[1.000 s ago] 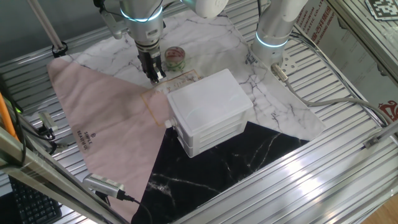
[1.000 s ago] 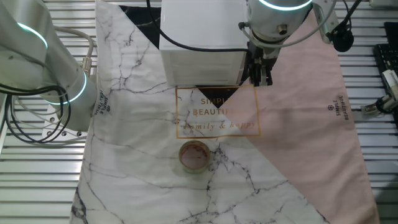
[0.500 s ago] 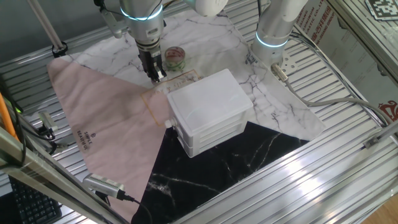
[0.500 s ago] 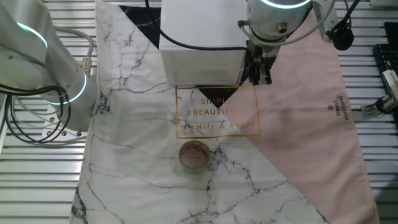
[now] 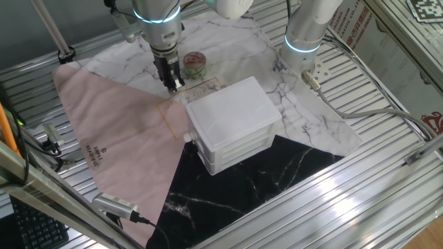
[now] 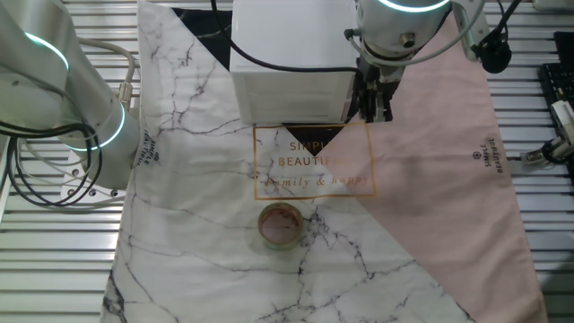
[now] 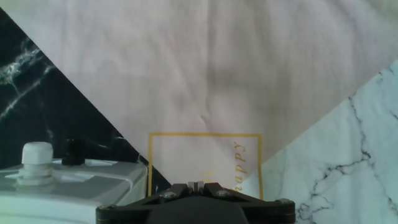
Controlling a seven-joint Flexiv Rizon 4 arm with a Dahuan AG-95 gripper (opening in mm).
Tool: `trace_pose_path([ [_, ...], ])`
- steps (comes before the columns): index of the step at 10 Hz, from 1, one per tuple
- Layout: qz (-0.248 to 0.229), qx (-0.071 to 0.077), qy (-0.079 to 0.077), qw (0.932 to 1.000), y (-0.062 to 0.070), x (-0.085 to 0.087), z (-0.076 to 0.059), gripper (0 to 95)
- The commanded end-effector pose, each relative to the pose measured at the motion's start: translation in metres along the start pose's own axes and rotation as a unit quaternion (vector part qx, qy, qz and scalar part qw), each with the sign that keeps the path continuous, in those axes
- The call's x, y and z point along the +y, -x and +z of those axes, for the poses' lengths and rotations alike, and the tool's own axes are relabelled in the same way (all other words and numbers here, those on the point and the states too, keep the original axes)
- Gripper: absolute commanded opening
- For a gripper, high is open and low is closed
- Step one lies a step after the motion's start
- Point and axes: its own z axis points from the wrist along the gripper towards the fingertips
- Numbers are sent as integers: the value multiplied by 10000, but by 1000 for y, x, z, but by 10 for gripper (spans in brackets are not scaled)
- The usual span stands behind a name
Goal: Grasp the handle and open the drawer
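A small boxy white cabinet [image 5: 232, 114] stands mid-table, its stacked drawers [image 5: 239, 149] pushed in flush. In the hand view the handle [image 7: 73, 151], a tiny black knob, sticks out of the white cabinet corner [image 7: 74, 180] at lower left, beside a white knob [image 7: 37, 154]. My gripper [image 5: 173, 84] hangs over the cloth beyond the cabinet's left rear corner, apart from it. From the other fixed view the gripper [image 6: 372, 112] is just right of the cabinet's near face [image 6: 291, 94]. Its fingertips [image 7: 195, 184] are shut together and hold nothing. In the hand view the handle lies left of them.
A cloth with pink, white marble and black marble parts covers the table. A small round pinkish container [image 6: 280, 224] sits beyond the gold-framed lettering [image 6: 312, 161]. A second white robot arm [image 5: 308, 28] stands at the table's far side.
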Motion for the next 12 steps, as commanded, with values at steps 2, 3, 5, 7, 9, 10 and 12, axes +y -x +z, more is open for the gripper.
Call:
trace_pose_path([
  [2,45,302,22,9995,35,4,-10,0],
  [3,30,315,24,9995,60,7,-14,0],
  [5,35,399,48,9992,97,17,-17,0],
  [7,69,479,52,9988,117,33,-16,0],
  [9,115,543,67,9984,119,44,-10,0],
  [10,169,723,90,9972,120,52,-6,0],
  [12,253,760,46,9968,122,68,2,0],
])
